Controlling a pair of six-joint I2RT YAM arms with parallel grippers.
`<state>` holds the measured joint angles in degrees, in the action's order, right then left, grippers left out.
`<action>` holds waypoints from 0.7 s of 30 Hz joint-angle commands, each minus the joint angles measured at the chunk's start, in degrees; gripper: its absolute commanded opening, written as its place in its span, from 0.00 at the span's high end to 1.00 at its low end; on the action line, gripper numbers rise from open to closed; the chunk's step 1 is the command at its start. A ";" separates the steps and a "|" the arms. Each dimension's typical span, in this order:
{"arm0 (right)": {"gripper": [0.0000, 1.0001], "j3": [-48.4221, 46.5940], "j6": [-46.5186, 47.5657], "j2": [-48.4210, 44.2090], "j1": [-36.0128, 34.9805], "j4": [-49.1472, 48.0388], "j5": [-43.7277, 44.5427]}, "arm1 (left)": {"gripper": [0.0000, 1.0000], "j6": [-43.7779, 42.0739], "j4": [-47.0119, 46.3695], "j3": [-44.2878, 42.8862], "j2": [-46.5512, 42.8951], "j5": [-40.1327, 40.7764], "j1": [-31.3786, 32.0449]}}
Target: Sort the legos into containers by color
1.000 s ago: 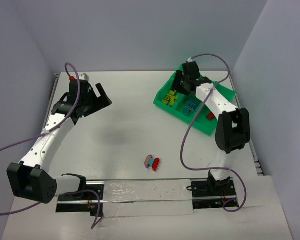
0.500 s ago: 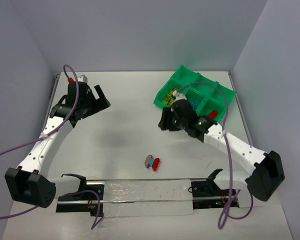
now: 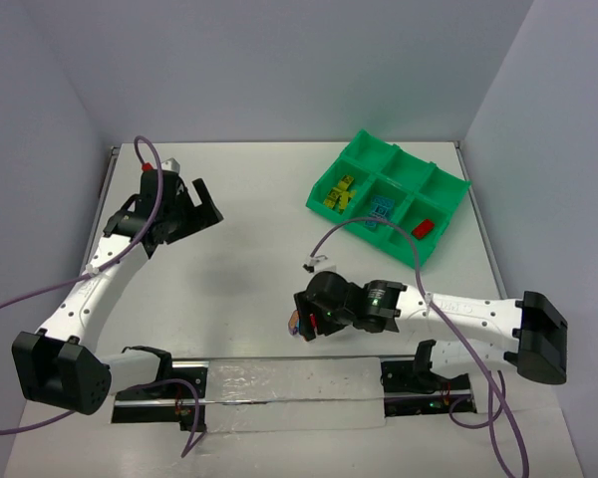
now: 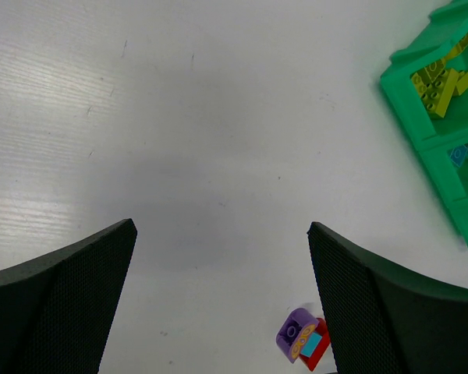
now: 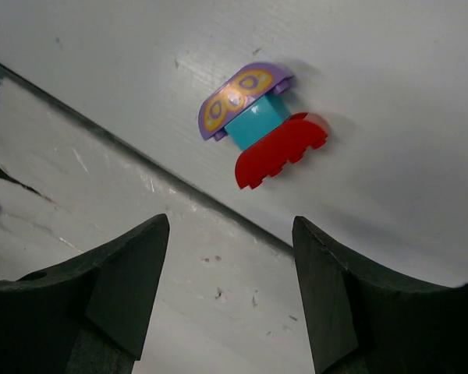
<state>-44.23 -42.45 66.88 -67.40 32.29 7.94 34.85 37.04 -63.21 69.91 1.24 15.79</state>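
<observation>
Right wrist view: the right claw [image 5: 230, 224] gapes empty over touching purple, cyan and red legos [image 5: 259, 125].

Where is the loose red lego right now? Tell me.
In the right wrist view, the red lego lies on the table just ahead of the right hand, touching a cyan piece with a purple piece beyond it.
</observation>
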 commanded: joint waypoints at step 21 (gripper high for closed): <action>0.47 -2.75 -6.11 21.12 -2.91 -5.22 11.99 | 0.01 -0.76 -2.12 0.61 -0.05 -0.80 0.64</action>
<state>-44.23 -49.64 85.78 -70.26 28.15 15.90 34.09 36.75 -62.54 69.93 1.17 15.96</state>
